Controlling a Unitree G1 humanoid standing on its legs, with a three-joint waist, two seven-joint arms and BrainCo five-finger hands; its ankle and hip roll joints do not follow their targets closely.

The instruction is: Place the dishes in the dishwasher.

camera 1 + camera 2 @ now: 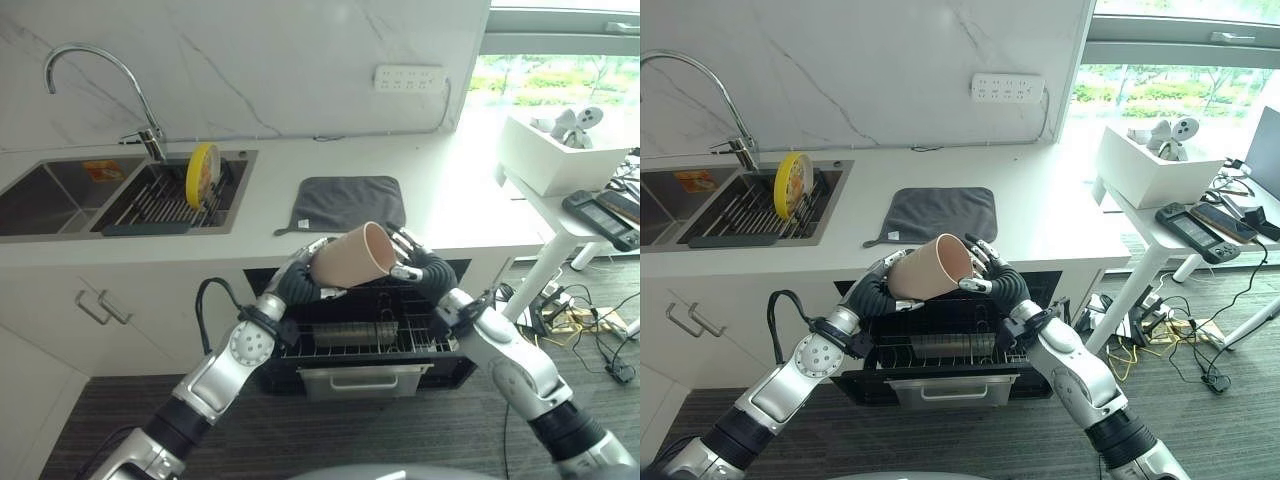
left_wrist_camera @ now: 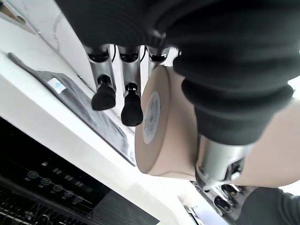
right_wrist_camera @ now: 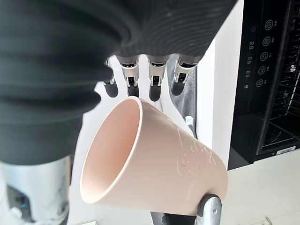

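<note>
A tan cup [image 1: 355,255] hangs tilted, mouth towards the right, above the pulled-out dishwasher rack [image 1: 360,338]. My left hand [image 1: 298,282] is curled round its base, with the thumb pressed on the cup's wall [image 2: 164,126]. My right hand [image 1: 425,268] is at the cup's rim [image 3: 112,154], its fingers [image 3: 152,82] straight past the mouth. A yellow plate [image 1: 202,175] stands on edge in the sink's drying rack.
A grey mat [image 1: 350,200] lies on the white counter behind the cup. The faucet [image 1: 95,70] and sink [image 1: 50,195] are at the far left. A white table [image 1: 570,215] with a white box [image 1: 560,150] stands to the right.
</note>
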